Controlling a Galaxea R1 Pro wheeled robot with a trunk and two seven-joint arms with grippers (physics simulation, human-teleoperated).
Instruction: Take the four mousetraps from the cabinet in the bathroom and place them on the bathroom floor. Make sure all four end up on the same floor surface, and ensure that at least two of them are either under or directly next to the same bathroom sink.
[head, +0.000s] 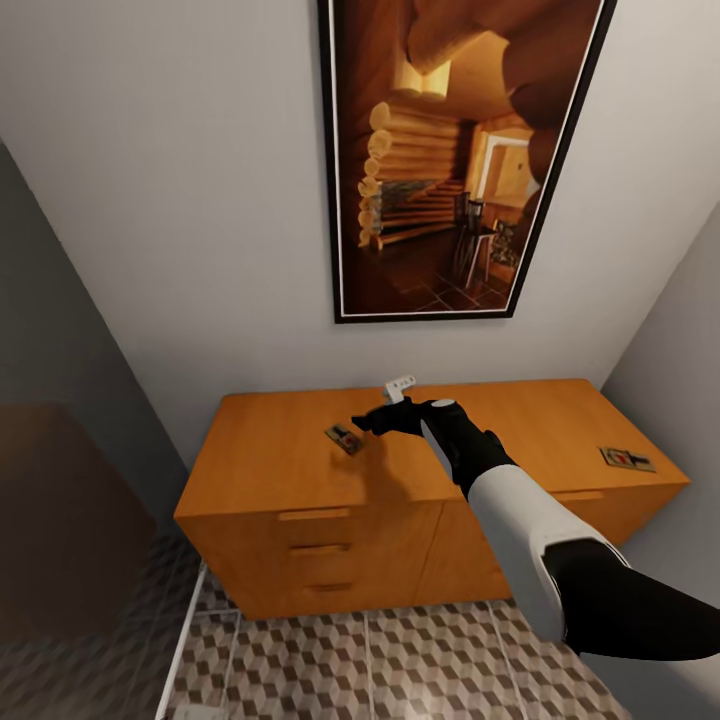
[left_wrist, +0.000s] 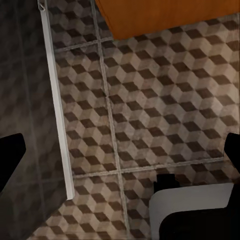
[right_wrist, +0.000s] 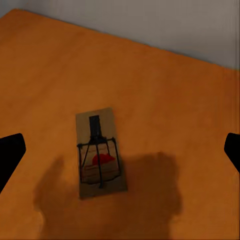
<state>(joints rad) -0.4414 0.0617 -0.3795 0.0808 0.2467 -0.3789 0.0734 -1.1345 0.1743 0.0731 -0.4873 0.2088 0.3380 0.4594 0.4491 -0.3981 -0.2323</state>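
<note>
Two mousetraps lie on the orange-tan cabinet (head: 270, 450): one mousetrap (head: 344, 438) near the middle of the top, another mousetrap (head: 627, 459) at its right end. My right gripper (head: 366, 421) hovers just above and to the right of the middle trap, open. In the right wrist view that mousetrap (right_wrist: 99, 152) lies flat between the spread fingertips (right_wrist: 10, 155), red spot and dark wire showing. My left gripper (left_wrist: 120, 150) is open over the cube-patterned bathroom floor (left_wrist: 160, 110), holding nothing.
A large framed picture (head: 460, 150) hangs on the wall above the cabinet. A small white part of my right gripper shows near the cabinet's back edge. A white rail (left_wrist: 56, 100) runs along the floor at the left beside a dark panel (head: 60, 500). Cabinet drawers (head: 315, 550) face me.
</note>
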